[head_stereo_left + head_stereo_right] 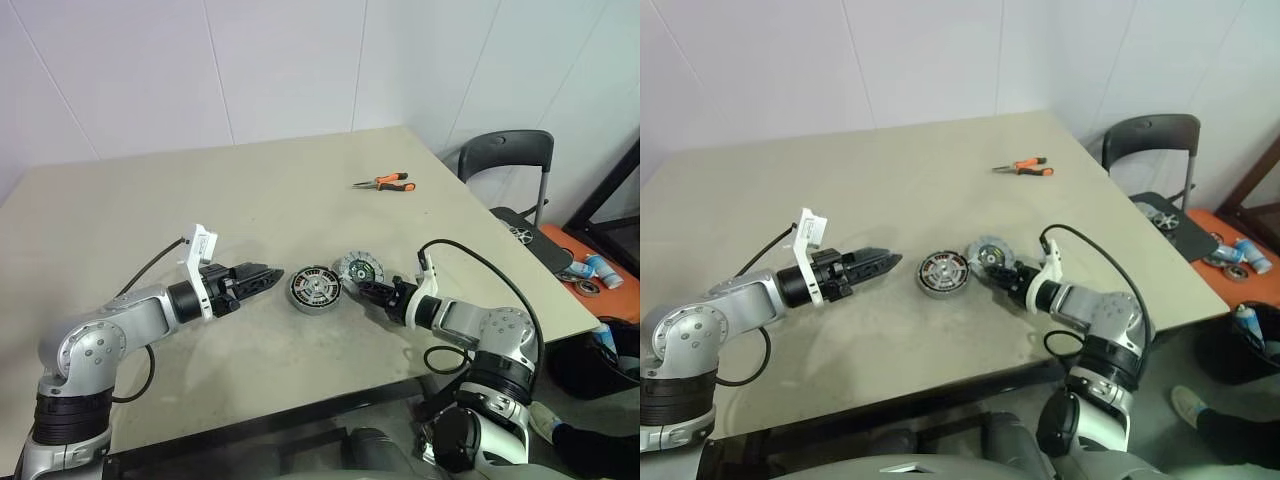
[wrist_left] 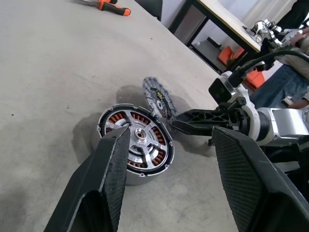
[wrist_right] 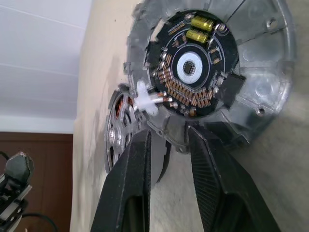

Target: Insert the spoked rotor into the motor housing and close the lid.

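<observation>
Right wrist view — right hand (image 3: 166, 140) part open at lid (image 3: 251, 87) rim, tilted beside motor housing (image 1: 314, 289); left hand (image 1: 268, 277) open, near housing.

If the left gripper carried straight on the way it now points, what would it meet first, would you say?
Most likely the motor housing: the left gripper, open, points right at it across a short bare gap of table.

A beige table (image 1: 200, 200) spans most of the frame. Near its centre lies the motor housing (image 1: 314, 289), copper windings showing; just right of it the lid (image 1: 358, 268) stands tilted on edge. Orange-handled pliers (image 1: 386, 182) lie toward the upper right
</observation>
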